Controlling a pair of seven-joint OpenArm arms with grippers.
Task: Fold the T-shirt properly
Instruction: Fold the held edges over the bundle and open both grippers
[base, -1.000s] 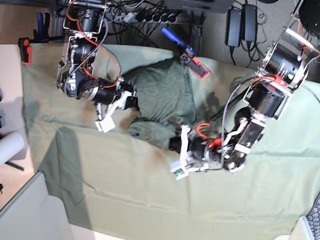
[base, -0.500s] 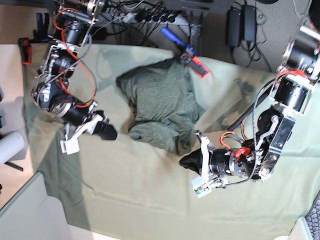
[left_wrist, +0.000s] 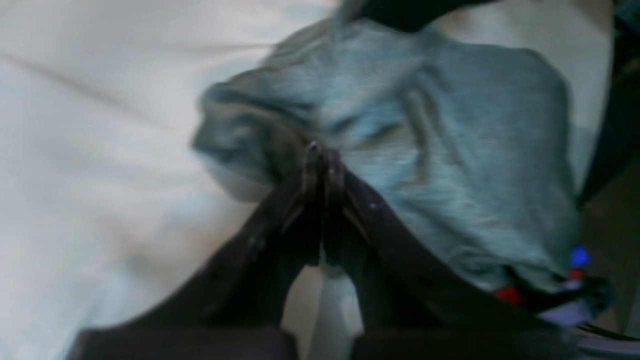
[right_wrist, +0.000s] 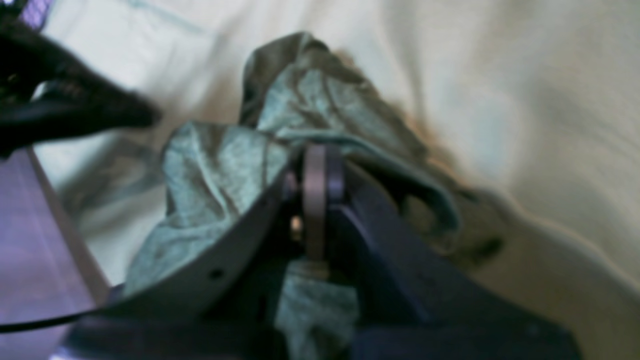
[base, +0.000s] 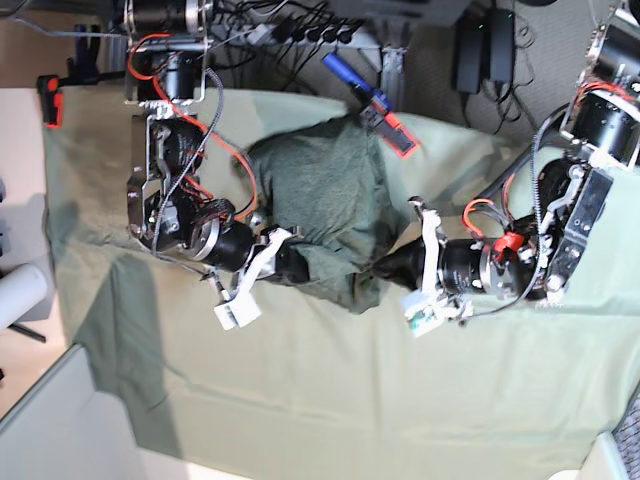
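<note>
**Two arms meet at the crumpled T-shirt**

Two grippers hover at the near edge of the T-shirt (base: 325, 195), which lies bunched in a rumpled heap toward the back middle of the worktop (base: 300, 400), on the pale green sheet (base: 480, 380) that covers it; the garment is darker and heathered against that smooth cloth. In the base view the right gripper (base: 292, 265) reaches in from the left side and hovers above the shirt's lower left fold; its wrist camera shows the fingers (right_wrist: 316, 170) pressed together, with grey-green cloth lying below them. The left gripper (base: 385, 265) comes in from the right side, its tip at the shirt's lower right edge; its own camera shows the dark fingers (left_wrist: 320, 165) closed to a point above a fold of the knit. Behind the shirt, a blue and red clamp (base: 395, 135) grips the sheet's far edge.
</note>
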